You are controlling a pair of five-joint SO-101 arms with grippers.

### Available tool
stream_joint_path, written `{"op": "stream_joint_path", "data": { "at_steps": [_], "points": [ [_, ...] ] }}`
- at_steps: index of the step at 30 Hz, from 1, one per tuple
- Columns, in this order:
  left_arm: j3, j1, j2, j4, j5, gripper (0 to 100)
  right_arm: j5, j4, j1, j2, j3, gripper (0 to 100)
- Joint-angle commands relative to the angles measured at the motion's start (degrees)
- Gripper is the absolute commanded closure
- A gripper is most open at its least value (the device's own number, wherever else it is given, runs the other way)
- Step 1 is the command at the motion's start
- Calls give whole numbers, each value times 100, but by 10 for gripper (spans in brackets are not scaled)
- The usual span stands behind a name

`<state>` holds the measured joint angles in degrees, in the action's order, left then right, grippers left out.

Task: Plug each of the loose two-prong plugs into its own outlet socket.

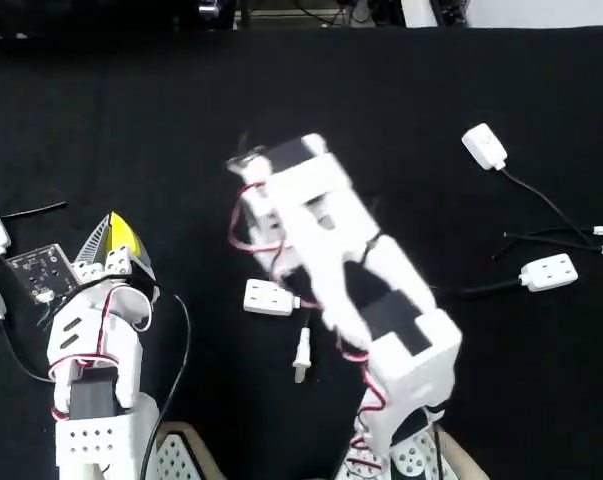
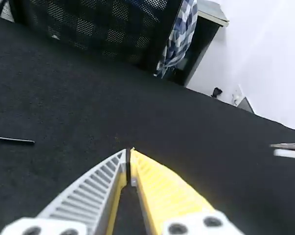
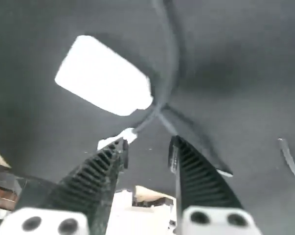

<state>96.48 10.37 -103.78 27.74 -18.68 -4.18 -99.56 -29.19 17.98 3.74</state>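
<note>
**Loose plug at risk of being knocked aside**

The right gripper (image 3: 147, 147) is held spread over the black table (image 1: 181, 110), above the middle outlet socket (image 1: 269, 297) and the loose plug (image 1: 301, 355) lying just to the near side of it. If the descent is made off-centre, the plug could be pushed away by one finger rather than pinched. The cable (image 3: 172, 58) could also be snagged and the socket dragged. A crooked pinch would probably leave the prongs misaligned with the slots. The left gripper (image 2: 128, 154) is pressed together on nothing at the near left, so the socket is not steadied.
</note>
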Motion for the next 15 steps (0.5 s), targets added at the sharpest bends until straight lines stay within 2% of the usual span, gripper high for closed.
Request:
{"op": "stream_joint_path", "data": {
  "at_steps": [1,6,15],
  "points": [
    [92,84,-44,44,35,970,123,-35,-598,-40,-31,854],
    [92,101,-44,44,35,970,105,-132,-818,-48,-286,854],
    [92,66,-44,53,35,970,105,-35,-1196,-681,-1868,854]
  ]
}}
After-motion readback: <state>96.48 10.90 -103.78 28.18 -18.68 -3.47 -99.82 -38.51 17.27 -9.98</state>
